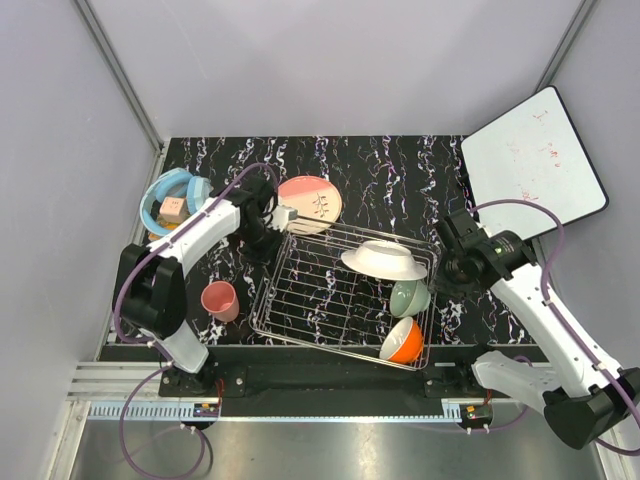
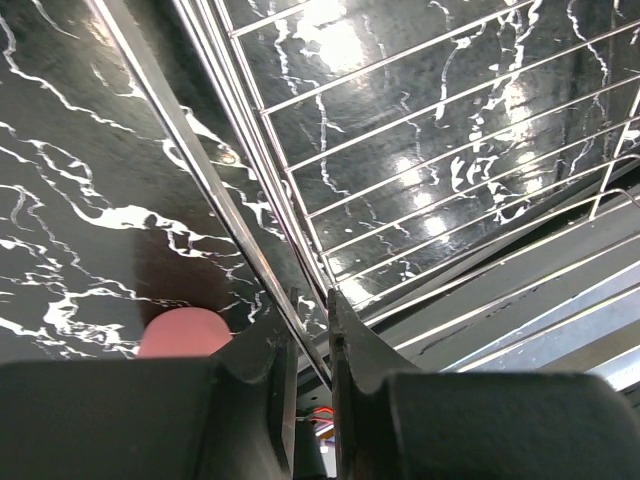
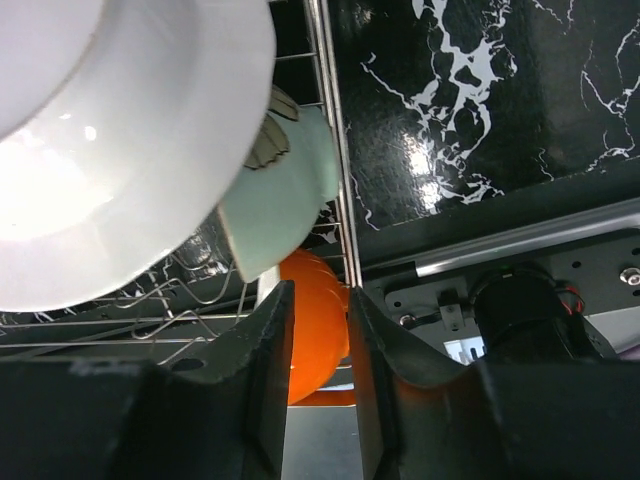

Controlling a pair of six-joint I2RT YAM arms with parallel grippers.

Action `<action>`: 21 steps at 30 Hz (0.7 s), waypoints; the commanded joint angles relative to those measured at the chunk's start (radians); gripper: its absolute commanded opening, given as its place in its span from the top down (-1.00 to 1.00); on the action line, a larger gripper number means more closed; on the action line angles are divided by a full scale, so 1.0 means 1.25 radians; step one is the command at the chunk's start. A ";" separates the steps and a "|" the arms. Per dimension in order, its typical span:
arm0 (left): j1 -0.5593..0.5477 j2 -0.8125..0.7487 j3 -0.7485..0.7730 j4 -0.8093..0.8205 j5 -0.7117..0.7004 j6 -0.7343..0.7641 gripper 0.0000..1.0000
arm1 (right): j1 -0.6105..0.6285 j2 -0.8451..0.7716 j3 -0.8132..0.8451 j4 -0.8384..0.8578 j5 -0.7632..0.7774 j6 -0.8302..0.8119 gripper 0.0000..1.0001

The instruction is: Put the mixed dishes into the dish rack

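The chrome dish rack [image 1: 310,300] lies mid-table, turned slightly. In it are the white plate [image 1: 383,259], the pale green bowl [image 1: 410,297] and the white-and-orange bowl [image 1: 402,341]. The salmon-pink plate [image 1: 310,203] rests at the rack's back left corner. The pink cup [image 1: 219,300] stands on the table left of the rack. My left gripper [image 1: 283,218] is shut on the rack's rim wire [image 2: 250,210] along its left side. My right gripper [image 1: 447,268] is narrowly open at the rack's right rim [image 3: 330,120], with the orange bowl [image 3: 315,320] seen between its fingers. No orange-red mug shows.
A light blue tub [image 1: 172,200] with small items sits at the back left. A white board [image 1: 533,165] with red scribbles leans at the back right. The pink cup [image 2: 185,330] shows just left of my left fingers. Grey walls enclose the table.
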 commanded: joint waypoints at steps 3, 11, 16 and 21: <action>0.018 0.022 0.006 0.017 0.002 0.137 1.00 | 0.002 0.006 -0.043 -0.034 -0.009 -0.002 0.23; 0.018 0.017 -0.012 0.031 0.007 0.137 1.00 | 0.002 0.031 -0.131 0.031 -0.064 -0.008 0.26; 0.018 0.019 -0.018 0.035 0.016 0.134 1.00 | 0.003 0.023 -0.182 0.057 -0.080 0.000 0.73; 0.018 0.020 -0.019 0.038 0.024 0.128 1.00 | 0.003 0.029 -0.169 0.070 -0.082 -0.004 1.00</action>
